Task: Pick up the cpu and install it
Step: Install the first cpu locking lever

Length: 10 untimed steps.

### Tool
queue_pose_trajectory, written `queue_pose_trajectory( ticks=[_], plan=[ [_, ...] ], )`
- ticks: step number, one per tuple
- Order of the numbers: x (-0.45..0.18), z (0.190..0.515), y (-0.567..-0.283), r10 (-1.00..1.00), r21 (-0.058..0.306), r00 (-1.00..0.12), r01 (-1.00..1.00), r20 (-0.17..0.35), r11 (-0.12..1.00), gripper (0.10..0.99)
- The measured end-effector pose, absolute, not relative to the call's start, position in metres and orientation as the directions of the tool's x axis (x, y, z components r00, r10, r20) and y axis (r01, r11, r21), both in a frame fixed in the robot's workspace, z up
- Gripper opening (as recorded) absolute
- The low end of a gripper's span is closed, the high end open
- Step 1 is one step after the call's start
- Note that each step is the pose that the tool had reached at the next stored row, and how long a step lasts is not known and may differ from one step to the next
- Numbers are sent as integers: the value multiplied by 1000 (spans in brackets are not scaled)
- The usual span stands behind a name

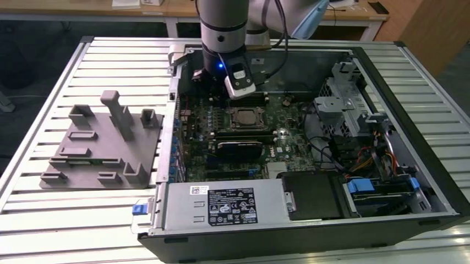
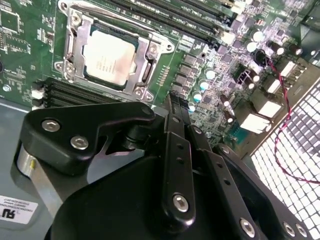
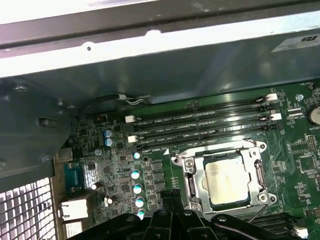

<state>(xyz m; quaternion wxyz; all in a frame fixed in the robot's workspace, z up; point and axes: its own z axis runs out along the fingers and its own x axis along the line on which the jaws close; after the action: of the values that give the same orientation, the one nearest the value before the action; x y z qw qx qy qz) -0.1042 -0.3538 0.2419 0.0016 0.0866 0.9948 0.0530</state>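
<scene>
CPU (image 2: 109, 59) sits flat inside the metal-framed socket (image 2: 145, 60) on the motherboard, its silver top showing in both wrist views and, smaller, in the exterior view, so it appears already seated. Nearest the wrist cameras, the end effector (image 2: 175, 107) hangs just beside the socket with its black fingers pressed together and holding nothing. From here my worry is the tight surroundings: a careless sideways drift could knock the fingertips into the row of small capacitors (image 3: 136, 187) next to the socket or into the memory slots (image 3: 200, 122) beyond it. If the chip is not fully level in its frame, any bump may bend contacts beneath. Farther off, the case wall (image 3: 150, 65) and loose red wire (image 2: 280, 125) could snag the arm, while the grey fixture (image 1: 103, 148) rests on the bench (image 1: 74, 225) outside.
</scene>
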Motion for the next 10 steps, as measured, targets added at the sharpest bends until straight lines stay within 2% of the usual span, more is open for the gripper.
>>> queue_pose_trajectory(
  ticks=[3, 7, 10],
  plan=[
    [-106, 242, -354, 172, 130, -985, 172, 8, 977, 106],
    [-107, 242, -354, 171, 198, -985, 172, 19, 965, 106],
    [-108, 242, -354, 171, 231, -985, 172, 23, 958, 106]
  ],
)
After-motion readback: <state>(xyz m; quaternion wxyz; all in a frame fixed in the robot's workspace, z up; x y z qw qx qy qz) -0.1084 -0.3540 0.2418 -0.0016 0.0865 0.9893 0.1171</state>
